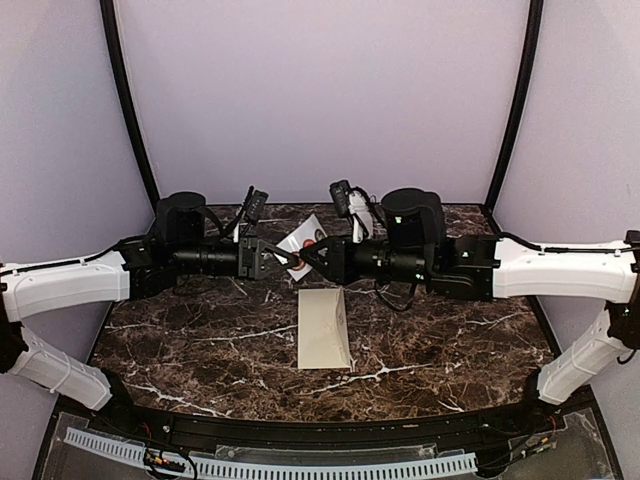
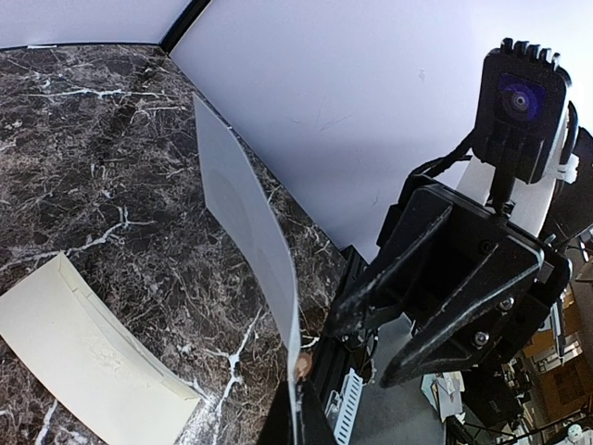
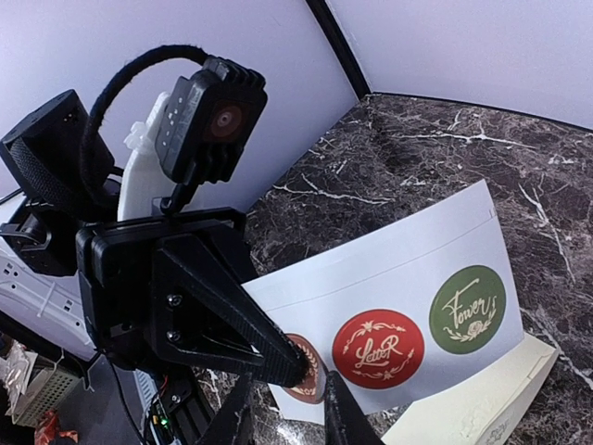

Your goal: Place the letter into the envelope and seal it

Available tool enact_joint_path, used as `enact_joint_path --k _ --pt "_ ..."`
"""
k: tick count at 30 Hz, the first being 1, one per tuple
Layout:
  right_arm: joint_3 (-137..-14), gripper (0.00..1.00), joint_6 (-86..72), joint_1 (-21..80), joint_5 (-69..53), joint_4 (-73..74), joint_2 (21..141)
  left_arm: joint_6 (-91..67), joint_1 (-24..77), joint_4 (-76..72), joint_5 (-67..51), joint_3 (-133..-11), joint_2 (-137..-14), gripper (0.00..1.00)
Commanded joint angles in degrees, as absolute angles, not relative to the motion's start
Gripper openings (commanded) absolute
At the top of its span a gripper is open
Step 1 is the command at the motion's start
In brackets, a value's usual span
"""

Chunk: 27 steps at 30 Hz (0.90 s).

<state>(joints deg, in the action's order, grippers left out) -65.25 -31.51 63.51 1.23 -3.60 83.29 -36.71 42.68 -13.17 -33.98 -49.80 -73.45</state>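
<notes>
One sticker sheet (image 3: 400, 264) | left end effector (image 1: 290, 262) pinching it | envelope (image 1: 325, 328) flat

Dark marble-patterned table (image 1: 200, 340) (white veining throughout), evenly lit. Plain pale lavender walls (image 1: 320, 90) enclose it on three sides. Black curved struts (image 1: 125, 100) stand at the rear corners.

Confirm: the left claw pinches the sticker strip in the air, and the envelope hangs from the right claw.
Wrong: the envelope lies flat on the table, in neither claw; the top view shows it. The left claw does pinch the sticker strip aloft.
</notes>
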Motion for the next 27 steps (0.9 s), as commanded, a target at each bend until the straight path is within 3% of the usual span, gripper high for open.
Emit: enact_joint_path --k 1,27 --pt "-67.3 0.23 -31.0 64.1 3.3 -2.7 84.4 -36.7 43.2 -13.2 -34.3 -51.7 -72.9 0.00" --pt "-69.3 0.15 -30.9 64.0 2.5 -1.8 86.7 -36.9 43.2 -13.4 -35.2 -51.8 -72.7 0.00"
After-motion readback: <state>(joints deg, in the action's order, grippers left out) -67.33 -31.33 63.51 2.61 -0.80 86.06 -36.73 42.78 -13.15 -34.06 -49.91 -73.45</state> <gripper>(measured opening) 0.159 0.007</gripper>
